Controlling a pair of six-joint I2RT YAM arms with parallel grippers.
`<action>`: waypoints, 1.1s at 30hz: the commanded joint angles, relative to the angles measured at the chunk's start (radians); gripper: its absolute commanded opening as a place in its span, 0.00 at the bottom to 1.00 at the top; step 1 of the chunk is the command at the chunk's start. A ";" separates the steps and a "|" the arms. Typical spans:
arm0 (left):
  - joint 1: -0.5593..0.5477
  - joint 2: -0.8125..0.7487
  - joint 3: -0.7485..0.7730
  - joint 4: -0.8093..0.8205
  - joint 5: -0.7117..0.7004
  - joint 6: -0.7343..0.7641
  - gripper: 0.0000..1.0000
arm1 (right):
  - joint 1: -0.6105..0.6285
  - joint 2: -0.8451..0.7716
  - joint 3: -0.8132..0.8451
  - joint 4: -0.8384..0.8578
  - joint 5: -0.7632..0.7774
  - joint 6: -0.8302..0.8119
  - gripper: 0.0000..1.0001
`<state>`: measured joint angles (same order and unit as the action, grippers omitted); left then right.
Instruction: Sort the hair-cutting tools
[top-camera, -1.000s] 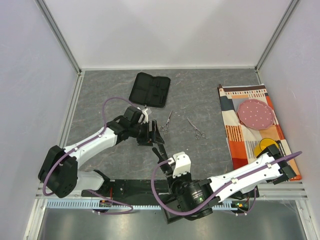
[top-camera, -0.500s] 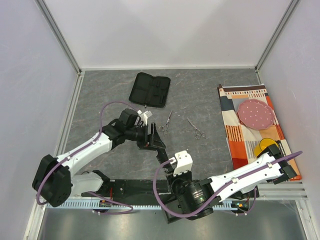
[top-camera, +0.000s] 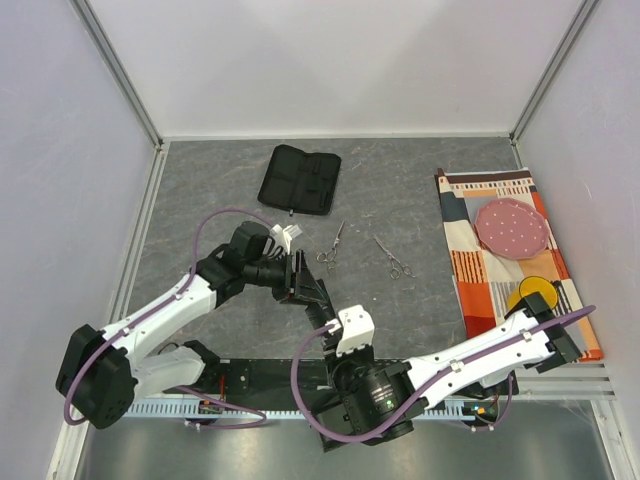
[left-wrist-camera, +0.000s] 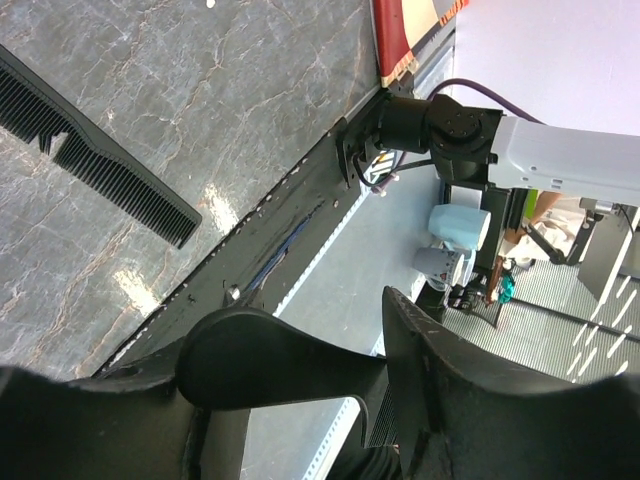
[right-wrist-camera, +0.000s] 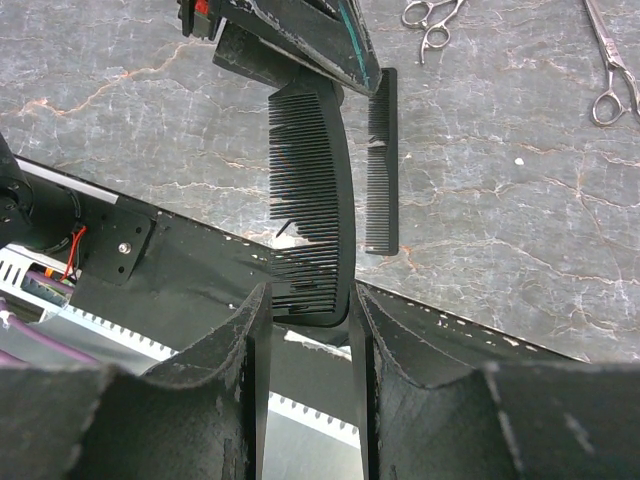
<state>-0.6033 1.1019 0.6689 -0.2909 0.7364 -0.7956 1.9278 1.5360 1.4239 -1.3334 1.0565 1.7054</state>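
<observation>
Right wrist view: right gripper (right-wrist-camera: 308, 300) is clenched across the near end of the handled comb (right-wrist-camera: 310, 200), one finger against each long edge. The comb hangs raised over the table's (right-wrist-camera: 520, 230) near edge. Its slightly bowed long axis runs from 6 to 12 o'clock, and the 12 o'clock end passes under the left gripper (top-camera: 303, 282); whether that gripper's jaws grip it cannot be told. Just beside the handled comb at 3 o'clock, the straight comb (right-wrist-camera: 382, 160) lies flat on the table, parallel to it.

Top external view: beyond both combs the two scissors lie apart from each other. The left scissors (top-camera: 332, 248) point their tips toward 1 o'clock and the right scissors (top-camera: 393, 258) toward 11 o'clock. Farther, at 12 o'clock, lies the black pouch (top-camera: 300, 180).
</observation>
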 joint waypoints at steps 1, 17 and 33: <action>0.002 -0.028 -0.002 0.035 0.028 -0.048 0.56 | 0.007 0.018 0.050 -0.124 0.022 -0.004 0.06; 0.025 -0.083 0.037 0.081 -0.015 -0.119 0.10 | 0.065 0.033 0.012 -0.124 -0.013 0.082 0.05; 0.194 -0.227 -0.017 0.238 -0.209 -0.146 0.02 | -0.174 -0.137 -0.060 0.023 0.169 -0.103 0.73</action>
<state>-0.4850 0.9134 0.6720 -0.1940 0.6167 -0.9417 1.8816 1.5330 1.3632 -1.3247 1.1080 1.7634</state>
